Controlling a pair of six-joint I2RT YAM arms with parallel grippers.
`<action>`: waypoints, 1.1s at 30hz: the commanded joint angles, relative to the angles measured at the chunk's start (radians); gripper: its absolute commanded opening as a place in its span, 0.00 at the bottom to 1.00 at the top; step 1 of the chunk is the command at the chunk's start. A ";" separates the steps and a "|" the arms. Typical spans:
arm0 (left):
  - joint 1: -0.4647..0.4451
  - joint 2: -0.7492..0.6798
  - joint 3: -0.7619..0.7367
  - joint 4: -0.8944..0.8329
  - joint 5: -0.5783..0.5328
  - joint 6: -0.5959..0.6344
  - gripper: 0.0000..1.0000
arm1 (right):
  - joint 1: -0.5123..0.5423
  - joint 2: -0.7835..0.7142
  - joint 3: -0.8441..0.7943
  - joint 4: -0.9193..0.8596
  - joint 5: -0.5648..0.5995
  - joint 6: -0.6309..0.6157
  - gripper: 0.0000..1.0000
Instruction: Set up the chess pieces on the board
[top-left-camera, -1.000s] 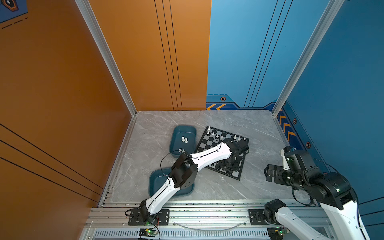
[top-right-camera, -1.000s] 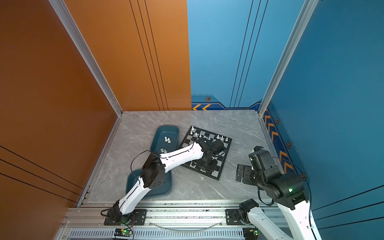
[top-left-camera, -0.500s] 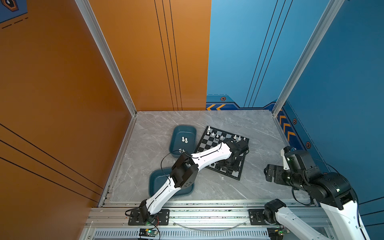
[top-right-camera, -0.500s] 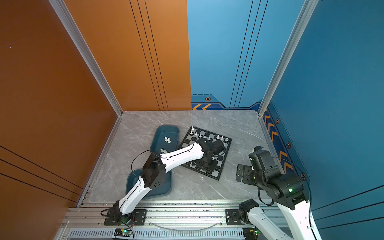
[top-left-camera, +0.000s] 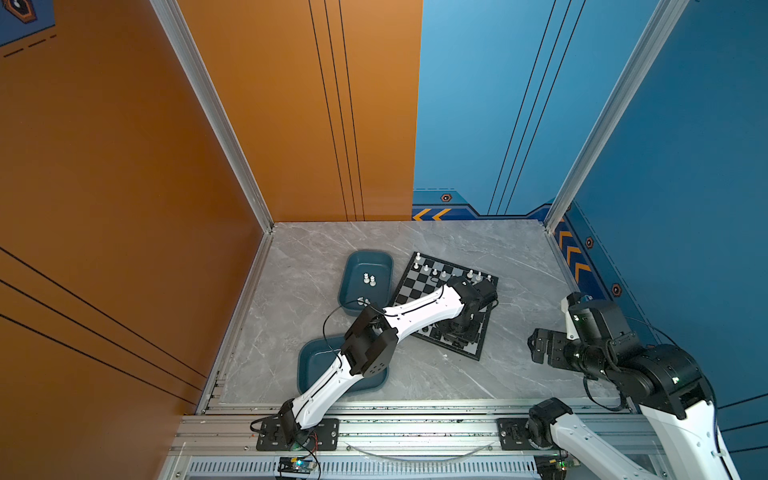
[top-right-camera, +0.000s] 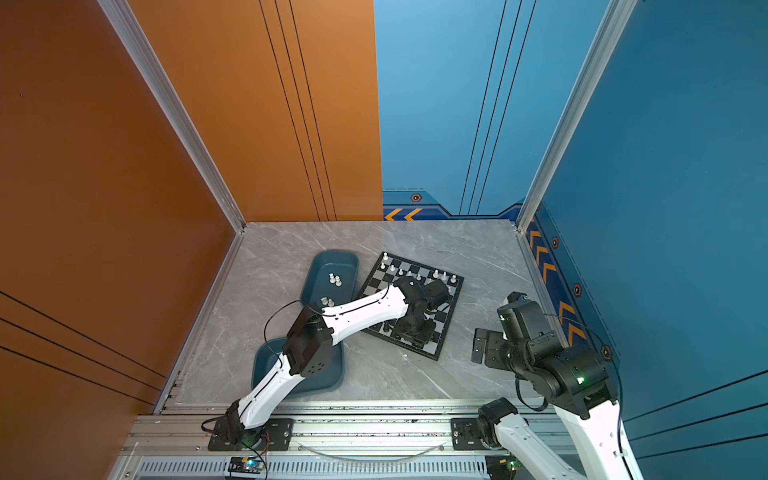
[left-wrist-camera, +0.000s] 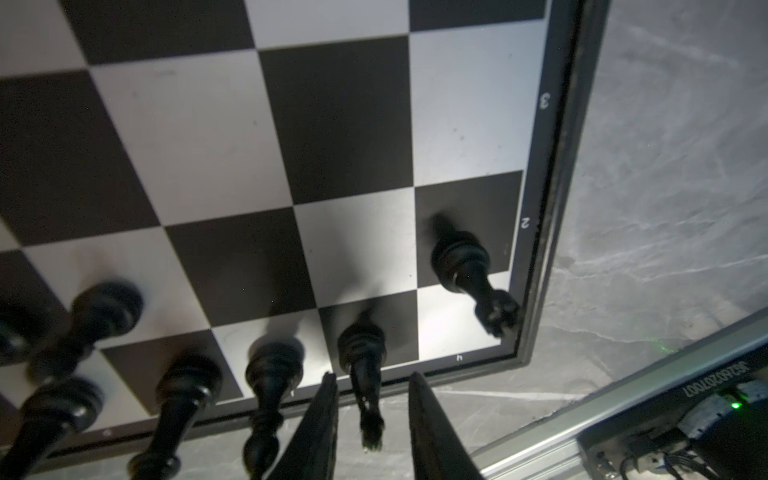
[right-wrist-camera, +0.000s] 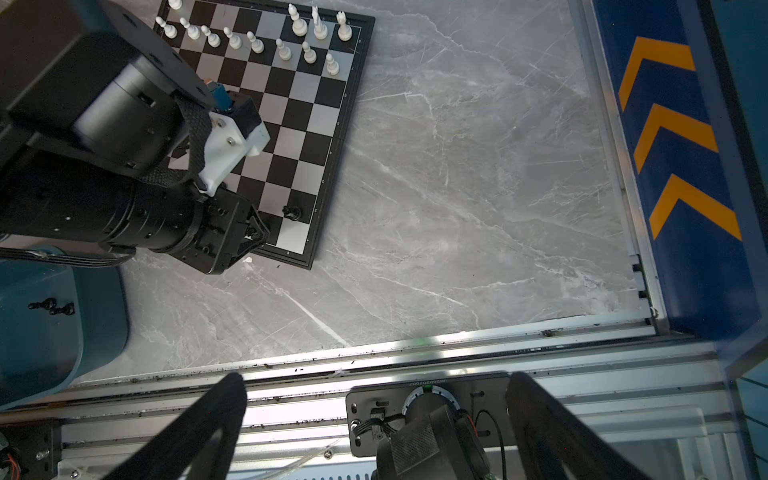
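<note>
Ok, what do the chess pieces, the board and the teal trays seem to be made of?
The black chess pieces and white chess pieces look like moulded plastic: smooth, faintly glossy, with soft highlights on their ringed stems. The board seems thin rigid plastic or coated card; its silver squares show a satin sheen. The teal trays look like matte plastic, possibly silicone: rounded, seamless walls.

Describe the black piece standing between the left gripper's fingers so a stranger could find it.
On the grey marble tabletop lies the chessboard; black pieces line its edge nearest the robot's base. The black piece is last in that line toward the corner marked h, on a dark square beside the bare corner square, and alone stands between the left gripper's open fingers.
</note>
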 joint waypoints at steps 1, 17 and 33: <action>0.016 -0.013 0.025 -0.020 0.001 0.010 0.38 | -0.008 0.013 -0.018 0.020 -0.012 -0.003 1.00; 0.027 -0.080 0.079 -0.038 -0.004 -0.015 0.44 | -0.013 0.021 -0.016 0.048 -0.021 -0.010 1.00; -0.014 0.059 0.237 -0.065 -0.072 0.092 0.45 | -0.015 0.005 -0.021 0.050 -0.021 0.007 1.00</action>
